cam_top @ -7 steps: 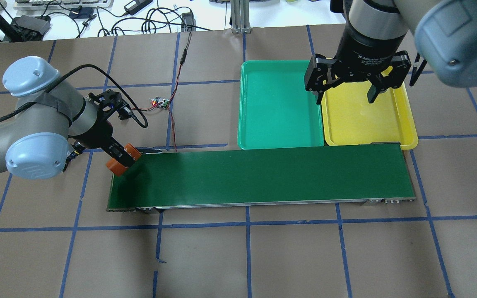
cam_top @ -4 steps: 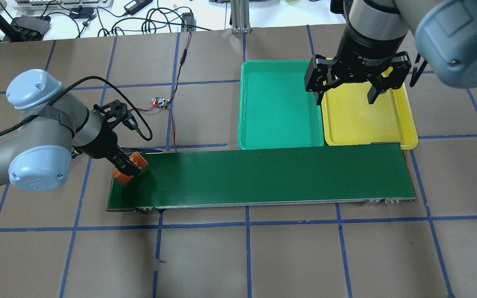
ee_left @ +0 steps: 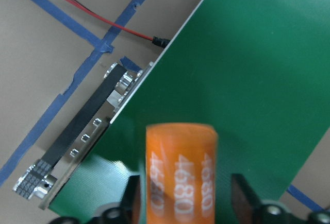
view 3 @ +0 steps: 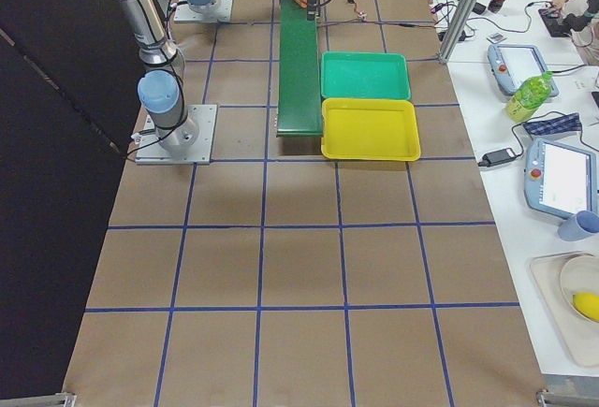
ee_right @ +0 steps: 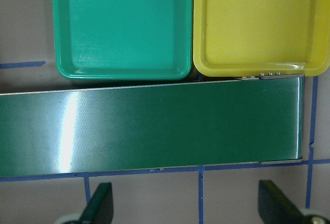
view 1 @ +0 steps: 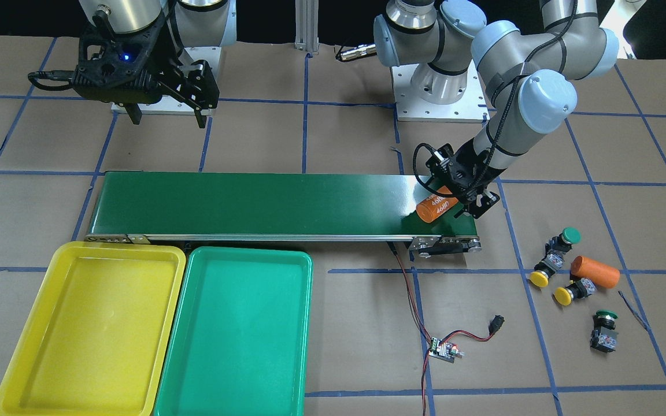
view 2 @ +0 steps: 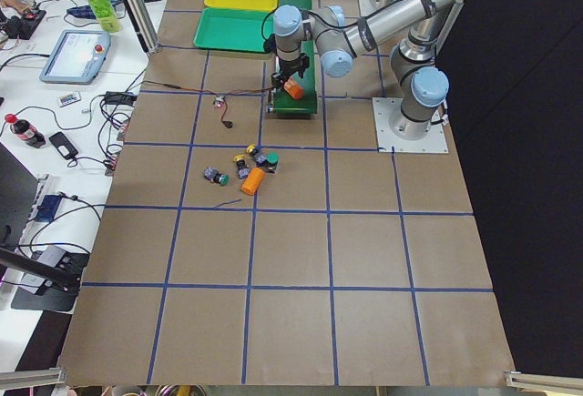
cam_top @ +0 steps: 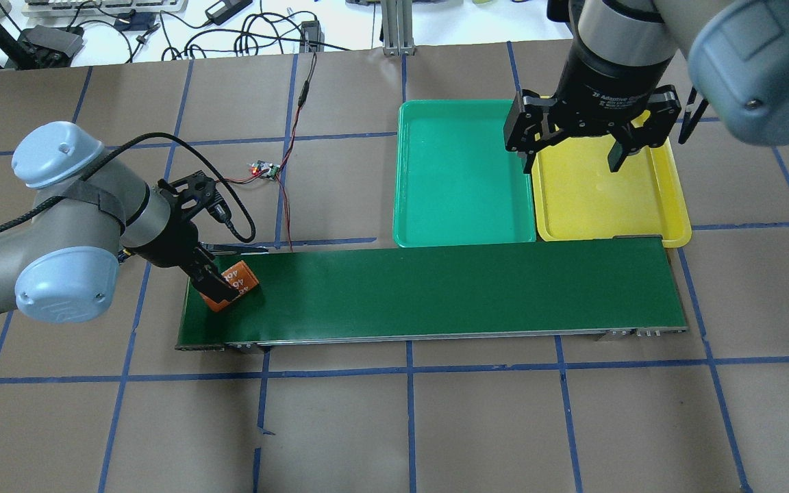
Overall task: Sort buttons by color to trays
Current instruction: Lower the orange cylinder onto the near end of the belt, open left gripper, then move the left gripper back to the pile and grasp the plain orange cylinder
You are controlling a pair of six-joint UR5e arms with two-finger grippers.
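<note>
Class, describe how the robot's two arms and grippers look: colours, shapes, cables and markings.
The left arm and right arm are silver-grey tubes with rounded pale-blue joint caps. A black cable loops off the left one. The left gripper and right gripper are black and two-fingered; the right's body bears white lettering.

— What has moved?

— The left gripper [cam_top: 224, 290] and the orange cylinder [cam_top: 235, 281] clamped in it. A second ago the cylinder hung over the corner of the belt [cam_top: 435, 294], half off its end.

— And now?

— It is wholly over the belt, a little in from that end and away from the far long edge, about midway across the belt's width.

— Anything about the cylinder itself?

— It has turned. The white digits on its side now face up in the overhead view, where before only plain orange showed.

— The arm?

— It has swung in after it, closer to the belt's end.
</note>
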